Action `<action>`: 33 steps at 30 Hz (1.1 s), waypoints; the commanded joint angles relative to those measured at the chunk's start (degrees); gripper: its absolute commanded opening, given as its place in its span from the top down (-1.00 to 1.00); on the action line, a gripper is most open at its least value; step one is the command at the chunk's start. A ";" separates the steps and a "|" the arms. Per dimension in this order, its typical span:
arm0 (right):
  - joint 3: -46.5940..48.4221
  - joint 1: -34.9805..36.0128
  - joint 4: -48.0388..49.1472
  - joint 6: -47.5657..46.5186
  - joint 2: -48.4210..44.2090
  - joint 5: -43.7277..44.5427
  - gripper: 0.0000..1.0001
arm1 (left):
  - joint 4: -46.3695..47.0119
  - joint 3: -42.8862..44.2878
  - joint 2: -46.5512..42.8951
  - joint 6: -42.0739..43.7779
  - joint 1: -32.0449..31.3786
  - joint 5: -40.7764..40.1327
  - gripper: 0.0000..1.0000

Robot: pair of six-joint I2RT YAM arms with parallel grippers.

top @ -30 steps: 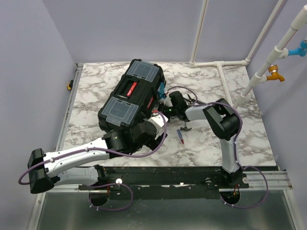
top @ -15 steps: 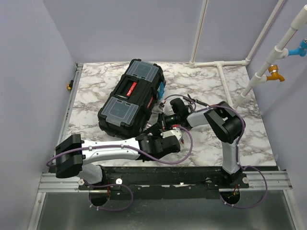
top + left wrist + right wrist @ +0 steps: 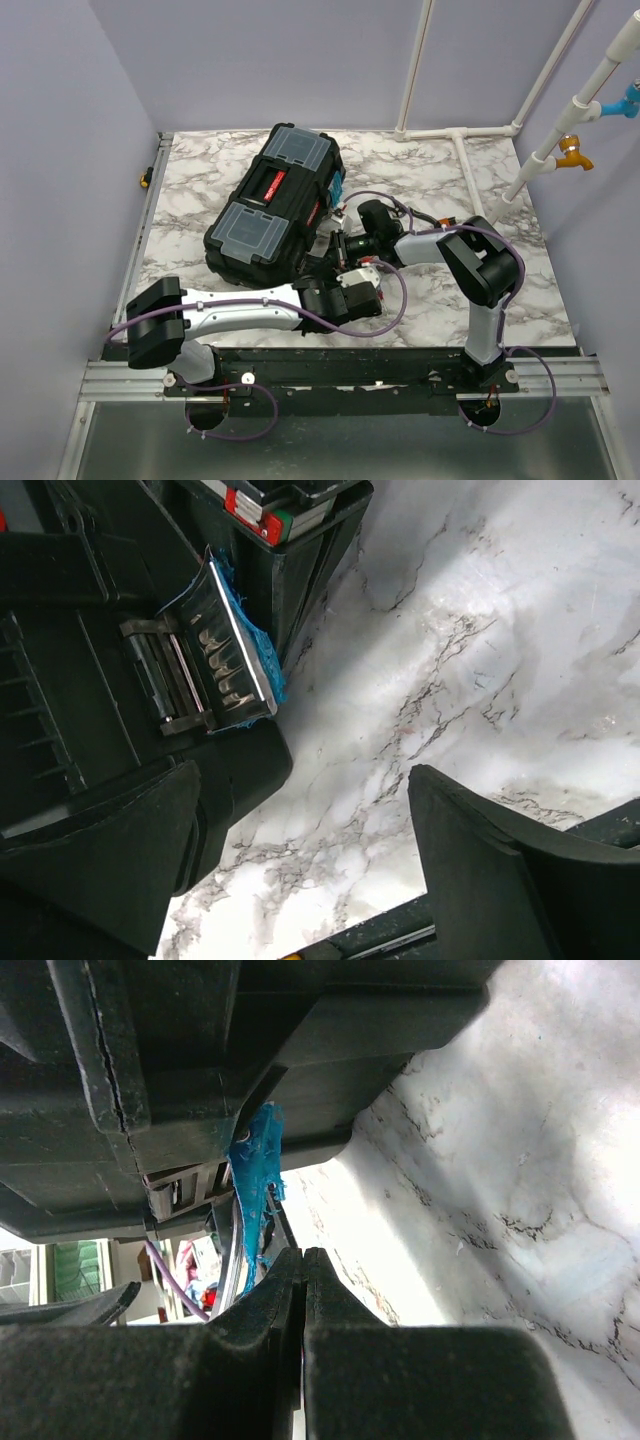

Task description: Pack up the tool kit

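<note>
The tool kit is a black toolbox [image 3: 272, 205] with a red label and two grey lid compartments, lying slanted at centre left and closed. My left gripper [image 3: 352, 290] hovers over the marble just in front of the box's near right corner. In the left wrist view it [image 3: 305, 850] stands open with only bare table between its fingers, and the box's taped teal latch [image 3: 225, 645] lies up left. My right gripper [image 3: 302, 1255] is shut, its tips pointing at the teal latch [image 3: 252, 1175] on the box's side [image 3: 200, 1060]. In the top view it [image 3: 340, 245] lies against that side.
White pipes [image 3: 460, 135] run along the back right, with blue and orange fittings [image 3: 575, 150] beyond. A small yellow object [image 3: 145, 180] sits at the table's left edge. A black rail [image 3: 350, 365] borders the front edge. Purple cables loop round both wrists.
My left arm has come down lower over the marble in front of the box's right corner, covering the small tools that lay there. The right gripper stayed shut beside the latch.
</note>
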 commanded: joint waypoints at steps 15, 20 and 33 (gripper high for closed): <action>1.09 0.31 0.12 0.75 -0.70 0.76 0.98 | -0.20 4.88 3.40 -2.72 9.21 6.36 0.07; 1.48 0.31 -0.36 0.66 -0.68 0.89 0.98 | 0.80 4.88 4.24 -1.77 9.49 6.92 0.39; 1.13 0.30 0.91 1.77 -1.93 0.38 0.98 | 3.49 5.79 6.13 -0.53 10.79 9.22 -0.13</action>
